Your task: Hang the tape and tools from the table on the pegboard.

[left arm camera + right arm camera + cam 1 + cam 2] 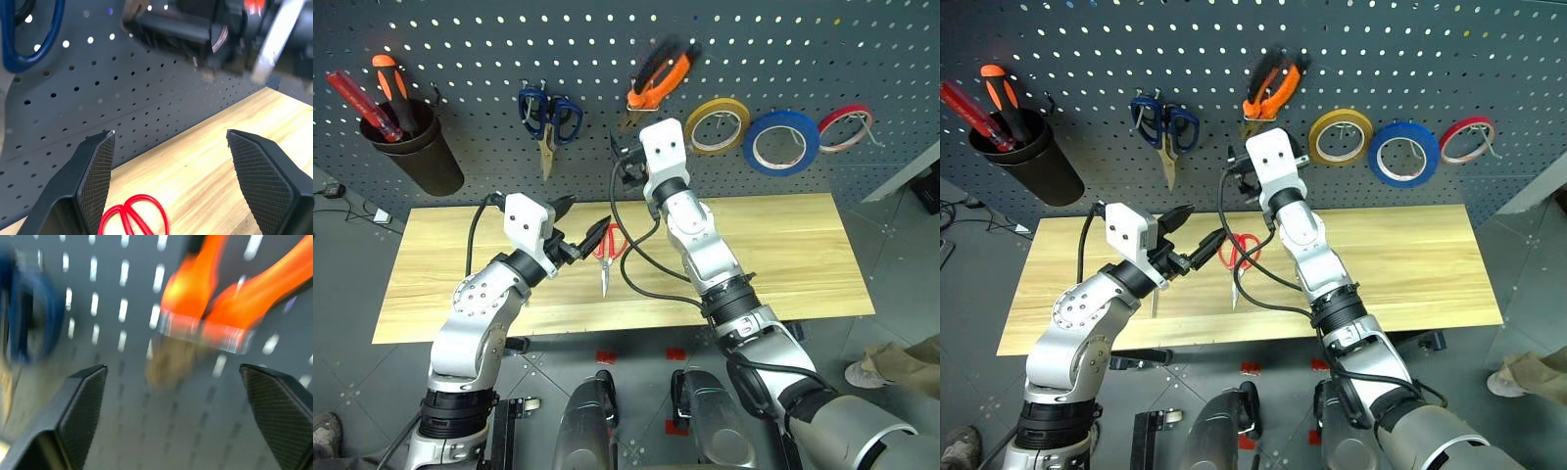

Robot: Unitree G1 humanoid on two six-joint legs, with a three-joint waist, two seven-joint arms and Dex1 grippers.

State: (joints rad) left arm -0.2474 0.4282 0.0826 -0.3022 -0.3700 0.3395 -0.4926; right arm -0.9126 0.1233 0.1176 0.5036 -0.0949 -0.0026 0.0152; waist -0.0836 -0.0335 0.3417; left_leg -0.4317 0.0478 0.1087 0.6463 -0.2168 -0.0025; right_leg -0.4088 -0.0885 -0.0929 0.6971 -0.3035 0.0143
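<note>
Left pincer [579,227]: standing wide apart and gripping nothing, hovering well above the bench [803,255].
Right pincer [178,396]: released, its fingers spread, grasping nothing, pointing at the pegboard [460,59] just under the pliers.
Pliers [658,76]: hanging on the pegboard directly above the right pincer, orange-and-black handles uppermost and blurred, free of the fingers.
Red-handled scissors [606,253]: lying flat on the bench just beyond the left pincer's fingertips, loops nearer the pegboard, blades pointing toward the bench's front edge; in the left wrist view the red loops are showing between the two fingers [95,176], not touched.
Blue tape [781,142]: hanging on the pegboard well off to the right of the right pincer, between a yellow roll [717,125] and a red roll [845,127].
Blue-handled scissors [548,119]: hanging on the pegboard above the left pincer and to the left of the right pincer.
Black cup [416,147]: fixed to the pegboard far to the left of both pincers, holding a red screwdriver [357,103] and an orange screwdriver [391,90].
</note>
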